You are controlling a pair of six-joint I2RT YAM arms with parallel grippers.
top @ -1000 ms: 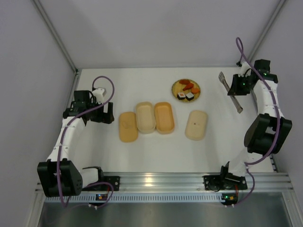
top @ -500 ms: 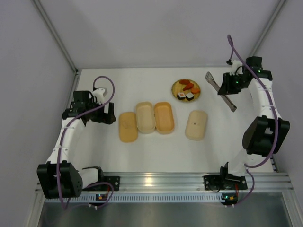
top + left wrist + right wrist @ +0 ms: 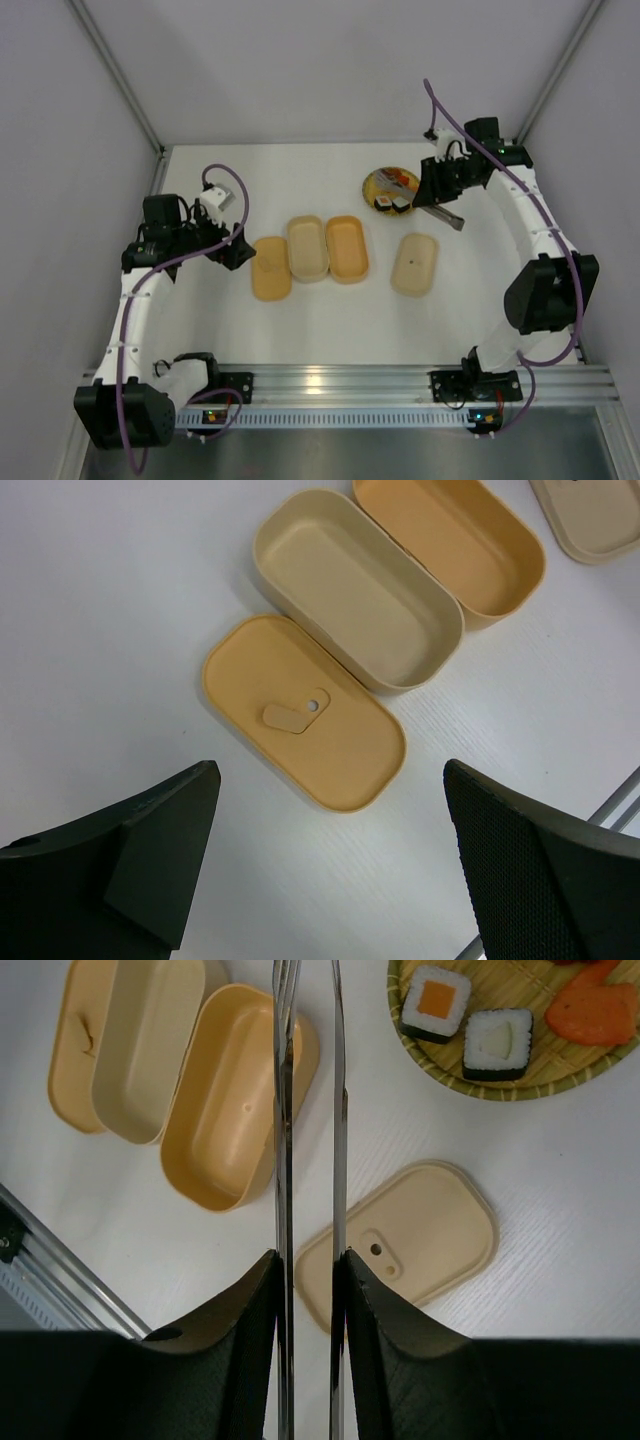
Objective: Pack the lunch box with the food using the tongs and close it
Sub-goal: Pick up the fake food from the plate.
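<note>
My right gripper (image 3: pixel 310 1255) is shut on the tongs (image 3: pixel 283 1110), whose two slim metal arms run up the right wrist view with a narrow gap between them. In the top view the right gripper (image 3: pixel 440 187) hovers by the woven plate (image 3: pixel 378 182). The food lies on that plate (image 3: pixel 500 1085): two sushi rolls (image 3: pixel 435 1002) (image 3: pixel 498 1044) and orange-red pieces (image 3: pixel 598 1012). The lunch box stands as a cream tray (image 3: pixel 360 605) and an orange tray (image 3: pixel 450 540), both with nothing inside. My left gripper (image 3: pixel 328 820) is open above the table beside the orange lid (image 3: pixel 300 715).
A cream lid (image 3: pixel 420 1235) lies flat right of the trays, under the tongs in the right wrist view. The orange lid (image 3: pixel 271 267) lies left of the cream tray (image 3: pixel 308 247). An aluminium rail (image 3: pixel 330 382) runs along the near edge. Grey walls enclose the table.
The right arm has swung left from the table's right side to the plate, carrying the tongs. The left gripper has shifted slightly toward the orange lid.
</note>
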